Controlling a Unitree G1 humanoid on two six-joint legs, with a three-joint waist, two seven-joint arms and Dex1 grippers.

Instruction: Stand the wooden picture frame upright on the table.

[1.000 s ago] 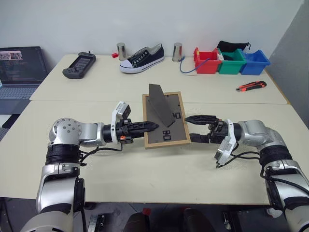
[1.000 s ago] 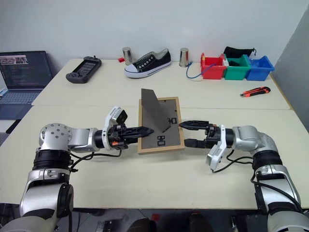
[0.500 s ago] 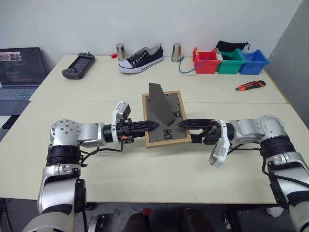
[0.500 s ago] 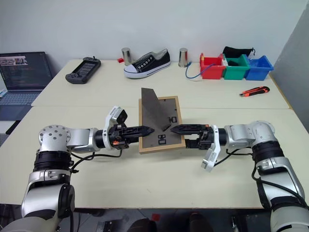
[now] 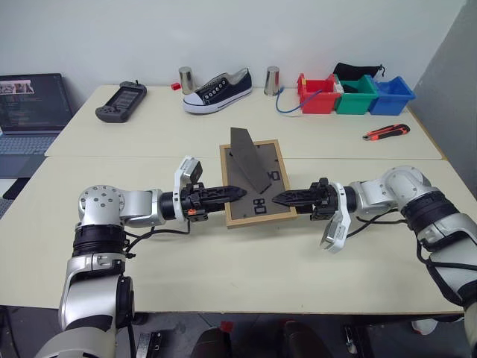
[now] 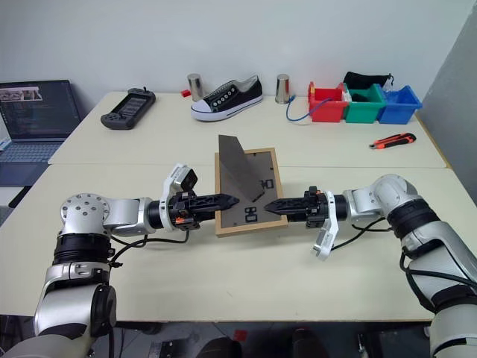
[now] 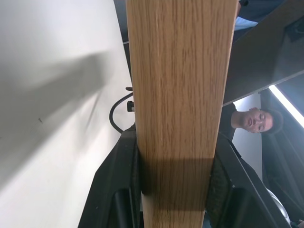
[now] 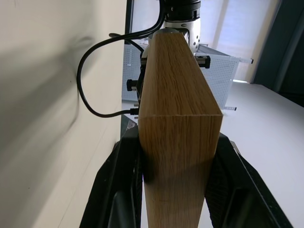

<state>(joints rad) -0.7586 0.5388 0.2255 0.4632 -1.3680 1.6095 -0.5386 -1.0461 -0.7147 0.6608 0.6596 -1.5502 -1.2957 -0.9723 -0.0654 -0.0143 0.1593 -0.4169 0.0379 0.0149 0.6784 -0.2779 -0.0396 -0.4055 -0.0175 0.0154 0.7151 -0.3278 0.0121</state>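
Table [image 5: 223, 276], wooden picture frame [image 5: 257, 216] back-up, lengthwise away

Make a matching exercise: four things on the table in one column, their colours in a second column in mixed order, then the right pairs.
Things:
1. sneaker
2. box cutter
3. game controller
4. middle bin of the three

Colours:
A. green
B. black and white
C. dark grey
D. red and black

Pairs: 1-B, 2-D, 3-C, 4-A
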